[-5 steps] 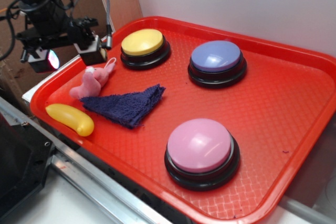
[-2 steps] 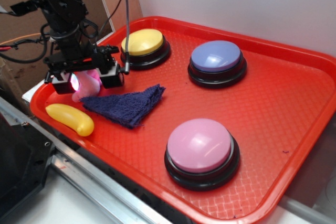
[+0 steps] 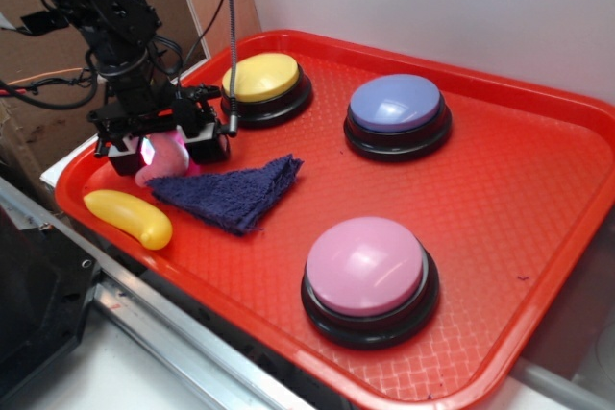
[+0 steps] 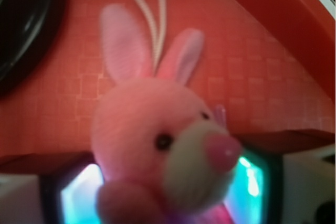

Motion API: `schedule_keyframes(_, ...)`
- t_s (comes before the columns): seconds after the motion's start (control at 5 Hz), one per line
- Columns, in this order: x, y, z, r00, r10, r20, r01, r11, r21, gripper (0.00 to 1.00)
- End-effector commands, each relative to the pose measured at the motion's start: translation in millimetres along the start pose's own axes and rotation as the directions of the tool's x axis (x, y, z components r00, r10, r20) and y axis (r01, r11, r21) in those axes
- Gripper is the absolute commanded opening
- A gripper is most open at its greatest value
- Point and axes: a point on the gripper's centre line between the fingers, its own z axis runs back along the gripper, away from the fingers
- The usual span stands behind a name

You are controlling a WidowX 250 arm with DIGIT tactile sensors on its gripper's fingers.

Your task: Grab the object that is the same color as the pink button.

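Note:
The object, a small fuzzy pink bunny [image 3: 168, 153], lies at the left end of the red tray [image 3: 519, 199]. My gripper [image 3: 165, 162] is down over it, open, one finger on each side. In the wrist view the bunny [image 4: 157, 135] fills the gap of the gripper [image 4: 165, 192], between two lit pads [image 4: 79, 198], with its ears and thin loop pointing away. Whether the pads touch it is unclear. The pink button [image 3: 365, 264], a large dome on a black base, stands at the tray's front, well to the right.
A dark blue cloth [image 3: 231, 194] lies right beside the bunny. A yellow banana [image 3: 130, 216] rests at the tray's front-left rim. The yellow button [image 3: 259, 76] is just behind the gripper; the lavender-blue button [image 3: 395, 103] stands further right. The tray rim [image 4: 283, 19] runs close by.
The arm came down over the bunny, moving only slightly sideways. The bunny, fully visible a second ago, is now mostly covered by the gripper.

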Motion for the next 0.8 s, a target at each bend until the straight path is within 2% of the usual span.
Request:
schedule_keyframes(0.0,-1.7,-11.5,69.7,0.997,-0.06,0.052,0.059,0.998,0.023,0.0)
schedule_keyframes(0.2,-9.6,-28.8,112.5,0.979,-0.202,-0.022,0.202,0.979,0.039,0.0)
schedule_keyframes(0.4,-21.9,-49.0,150.0,0.953,-0.296,-0.066,0.296,0.955,-0.005,0.0)
schedule_keyframes(0.6,-31.1,-63.9,180.2,0.931,-0.361,-0.057,0.357,0.931,-0.068,0.0)
